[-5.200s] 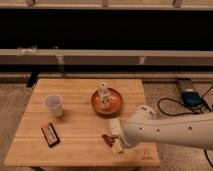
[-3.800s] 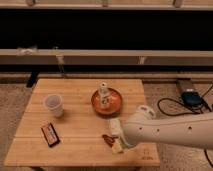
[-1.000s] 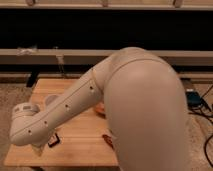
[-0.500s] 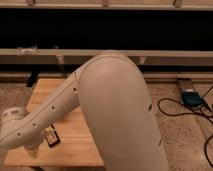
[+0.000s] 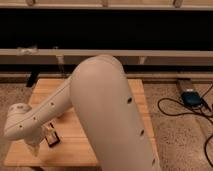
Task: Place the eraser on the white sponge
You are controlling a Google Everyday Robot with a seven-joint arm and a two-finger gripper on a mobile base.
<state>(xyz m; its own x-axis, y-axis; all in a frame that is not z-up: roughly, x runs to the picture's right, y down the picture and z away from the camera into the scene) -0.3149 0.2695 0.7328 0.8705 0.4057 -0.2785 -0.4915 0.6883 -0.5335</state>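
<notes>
Gripper spread at the near left corner of the table, eraser just beside it

Nearest, at the table's front left corner, the gripper (image 5: 35,148) points down toward the wood with its fingers spread and nothing between them. The eraser (image 5: 52,139), a small dark block, lies flat on the table (image 5: 75,145) just to the right of the gripper, whether touching it or not I cannot tell. Above them the thick white arm (image 5: 100,110) sweeps up from the wrist at the left and fills the middle of the view, covering most of the tabletop. The white sponge is hidden behind it. Farther right, on the speckled floor, lie black cables (image 5: 172,106) and a small blue box (image 5: 191,97). At the back runs a pale ledge (image 5: 160,53) under a dark wall.
</notes>
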